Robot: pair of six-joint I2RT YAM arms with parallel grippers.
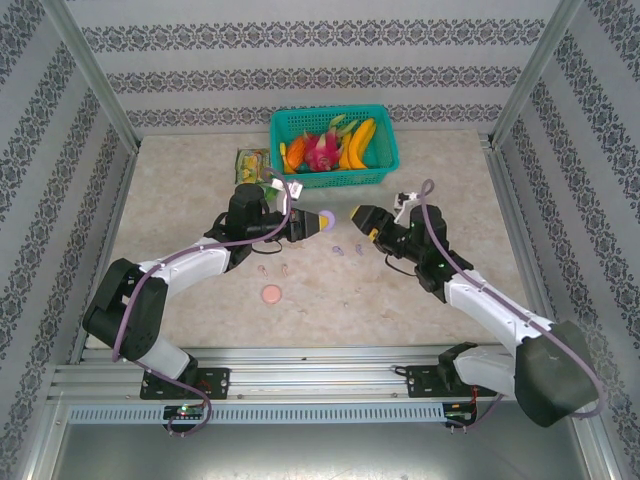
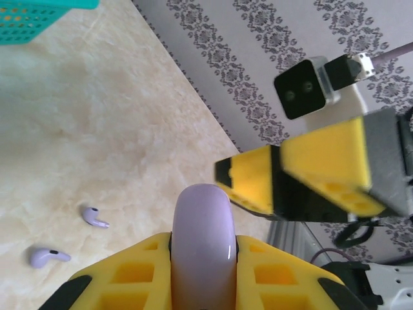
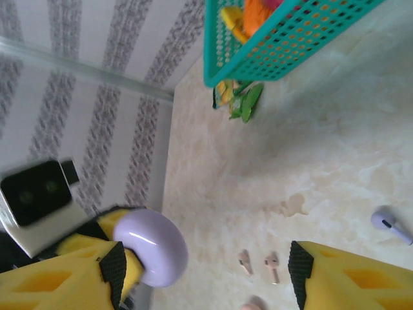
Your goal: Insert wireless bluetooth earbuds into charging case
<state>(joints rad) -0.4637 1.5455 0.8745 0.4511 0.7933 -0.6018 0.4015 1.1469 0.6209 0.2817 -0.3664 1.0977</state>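
Marble tabletop (image 1: 450, 180): teal basket (image 1: 335, 178) behind, 2 lilac earbuds (image 2: 93, 217) near left-gripped case (image 2: 201, 245).

A cream marbled table (image 1: 180, 190), teal mesh basket (image 1: 330, 180), lilac charging case (image 2: 201, 245), lilac earbuds (image 2: 95, 218), pale pink earbuds (image 3: 244, 261), salmon-pink disc (image 1: 271, 294), yellow-and-black left gripper (image 1: 318, 221) and right gripper (image 1: 357, 214), and walls (image 1: 300, 75) striped white and grey with dark floral ornament.

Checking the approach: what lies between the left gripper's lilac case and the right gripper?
Nothing: in the top view the table is bare between the case and the right gripper. The lilac earbuds lie off that line.
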